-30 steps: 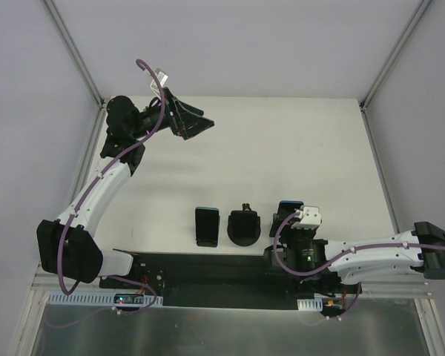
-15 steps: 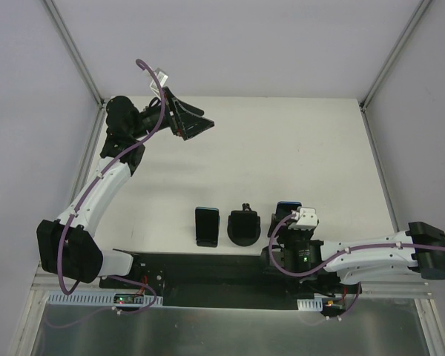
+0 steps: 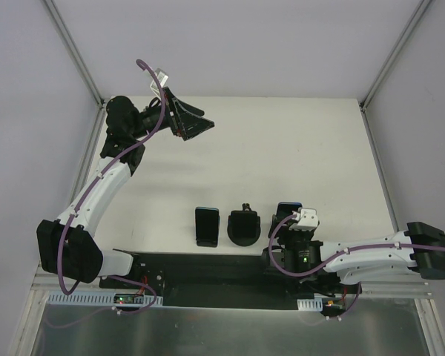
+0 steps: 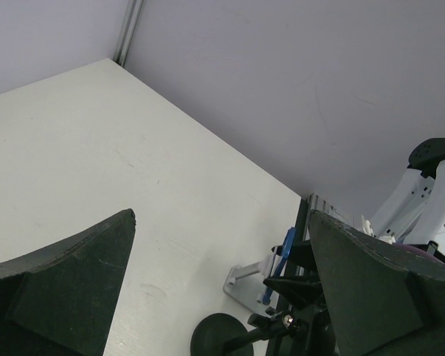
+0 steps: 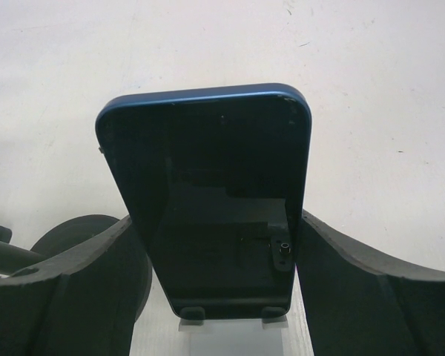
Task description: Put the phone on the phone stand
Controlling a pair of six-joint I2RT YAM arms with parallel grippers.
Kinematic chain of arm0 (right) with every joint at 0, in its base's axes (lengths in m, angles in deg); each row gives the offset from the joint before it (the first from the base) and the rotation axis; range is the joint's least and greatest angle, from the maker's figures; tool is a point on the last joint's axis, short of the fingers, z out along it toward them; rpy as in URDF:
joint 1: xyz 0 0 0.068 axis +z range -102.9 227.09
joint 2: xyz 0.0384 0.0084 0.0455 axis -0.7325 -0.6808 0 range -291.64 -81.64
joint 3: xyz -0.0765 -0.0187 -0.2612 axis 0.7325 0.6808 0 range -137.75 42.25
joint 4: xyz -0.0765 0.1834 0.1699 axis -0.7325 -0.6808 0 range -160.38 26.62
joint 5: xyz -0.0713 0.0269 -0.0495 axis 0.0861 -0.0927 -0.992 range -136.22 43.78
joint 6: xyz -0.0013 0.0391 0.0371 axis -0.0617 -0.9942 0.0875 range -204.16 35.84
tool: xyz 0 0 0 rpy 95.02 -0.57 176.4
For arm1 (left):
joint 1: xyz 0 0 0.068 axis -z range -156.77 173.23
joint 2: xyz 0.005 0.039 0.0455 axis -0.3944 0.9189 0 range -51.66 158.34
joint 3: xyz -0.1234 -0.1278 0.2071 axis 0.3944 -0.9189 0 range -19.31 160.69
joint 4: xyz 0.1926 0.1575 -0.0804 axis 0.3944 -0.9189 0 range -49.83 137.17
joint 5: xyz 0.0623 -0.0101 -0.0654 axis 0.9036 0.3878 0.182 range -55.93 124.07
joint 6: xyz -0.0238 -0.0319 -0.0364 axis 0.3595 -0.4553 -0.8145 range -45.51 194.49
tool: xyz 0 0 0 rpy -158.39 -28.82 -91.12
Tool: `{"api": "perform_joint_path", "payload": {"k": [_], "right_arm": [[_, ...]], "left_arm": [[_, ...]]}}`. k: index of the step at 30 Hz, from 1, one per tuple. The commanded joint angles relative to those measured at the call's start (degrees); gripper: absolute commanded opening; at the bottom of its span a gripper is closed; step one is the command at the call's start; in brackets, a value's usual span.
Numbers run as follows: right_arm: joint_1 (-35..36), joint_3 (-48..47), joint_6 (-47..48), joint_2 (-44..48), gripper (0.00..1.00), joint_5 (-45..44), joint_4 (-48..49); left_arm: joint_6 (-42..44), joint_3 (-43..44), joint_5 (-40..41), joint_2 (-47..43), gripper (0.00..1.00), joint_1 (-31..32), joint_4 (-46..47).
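Observation:
A blue-edged phone (image 5: 208, 185) with a dark screen leans upright, its bottom edge resting on the two lips of a silver phone stand (image 5: 230, 337). My right gripper (image 5: 216, 222) straddles it, one finger against each long side of the phone, shut on it. In the top view the phone (image 3: 287, 207) and right gripper (image 3: 285, 219) are near the table's front edge, right of centre. The left wrist view shows the stand (image 4: 246, 280) and the phone's blue edge (image 4: 285, 254) from afar. My left gripper (image 3: 200, 124) hangs open and empty high over the far left.
A black round-based holder (image 3: 244, 226) stands just left of the silver stand. Further left a dark phone-like slab (image 3: 206, 226) leans upright. The black mounting plate (image 3: 208, 271) runs along the near edge. Grey walls enclose the white table (image 3: 297, 148).
The right wrist moved slightly down with the phone, then held still. The left arm has not moved.

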Motion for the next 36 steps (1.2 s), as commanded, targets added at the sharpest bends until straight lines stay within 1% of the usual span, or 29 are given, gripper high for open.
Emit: {"api": "perform_joint_path", "payload": {"k": [1,3,4,6,7,9,12,13,14,16,19,20,22,24,25,27,28,30,31,33,34,35,36], "right_arm": [[-0.28,-0.26,-1.45,0.58,0.51,-2.58,0.04],[-0.28,-0.44,-0.66,1.19,0.59,-2.41,-0.13],[-0.28,-0.61,-0.13,1.54,0.66,-2.32,-0.13],[-0.20,-0.97,1.62,2.60,0.71,-1.97,-0.13],[-0.28,-1.05,1.98,2.95,0.79,-1.79,-0.13],[-0.37,-0.88,3.21,4.09,0.91,-1.53,0.65],[-0.55,-0.62,6.81,4.97,0.99,-0.92,3.11],[-0.81,-0.70,8.12,5.23,1.00,-0.74,3.55],[-0.72,-0.79,8.48,5.50,0.97,-0.56,3.99],[-0.81,-0.96,8.92,6.03,0.97,-0.56,4.00],[-0.99,-2.71,13.13,7.34,0.97,-0.47,4.17],[-1.16,-3.42,17.15,8.30,0.97,-0.39,4.17],[-2.30,-5.79,20.68,10.49,0.97,0.23,4.00],[-3.44,-7.11,27.70,12.26,0.97,2.07,4.69],[-4.93,-7.55,32.00,13.83,0.97,2.95,8.35],[-6.60,-9.14,41.13,15.07,0.97,5.32,10.58],[-9.66,-9.75,43.62,16.39,0.97,6.46,12.85],[-14.50,-10.54,52.82,17.89,0.97,15.22,16.81],[-20.09,-10.89,54.70,19.20,0.96,22.22,19.00],[-25.83,-12.21,57.95,19.91,0.97,29.98,21.13],[-30.82,-13.00,61.28,19.74,0.97,36.38,22.62],[-32.96,-14.31,62.18,19.22,0.97,38.53,22.63],[-37.16,-17.46,63.67,18.43,0.97,40.81,22.63]], "left_arm": [[0.26,0.30,-1.53,-0.69,0.98,0.13,3.04],[0.26,0.38,-1.61,-0.51,0.99,0.13,3.13],[0.17,0.39,-1.61,-0.42,0.99,0.13,3.13],[0.08,0.47,-1.79,-0.25,0.99,0.13,3.21],[-0.01,0.47,-1.70,-0.16,0.99,0.13,3.21],[-0.27,0.56,-1.88,0.10,0.99,0.13,3.39],[-0.45,0.56,-2.14,0.11,0.99,0.04,3.65],[-0.45,0.56,-2.23,0.02,0.99,0.13,3.74],[-0.45,0.56,-2.23,-0.07,0.99,0.13,3.74],[-0.45,0.47,-2.23,-0.16,0.99,0.13,3.74],[-0.45,0.47,-2.23,-0.16,0.99,0.13,3.83],[-0.45,0.47,-2.32,0.01,0.99,0.13,3.83],[-0.62,0.56,-2.40,0.10,0.99,0.13,3.92],[-0.80,0.56,-2.49,0.37,0.99,0.04,4.18],[-0.89,0.65,-2.49,0.54,0.99,0.13,4.27],[-1.15,0.82,-2.67,0.98,0.99,0.13,4.44],[-1.24,0.91,-2.75,1.24,0.99,0.13,4.44],[-1.68,1.09,-3.11,1.60,0.99,0.13,4.79],[-1.85,1.09,-3.19,1.77,0.99,0.21,4.97],[-1.94,1.09,-3.37,1.86,0.99,0.21,5.06],[-1.94,1.18,-3.28,2.04,0.99,0.21,5.15],[-1.94,1.26,-3.37,2.39,0.99,0.13,5.15],[-2.03,1.44,-3.37,2.56,0.99,0.30,5.15]]}}
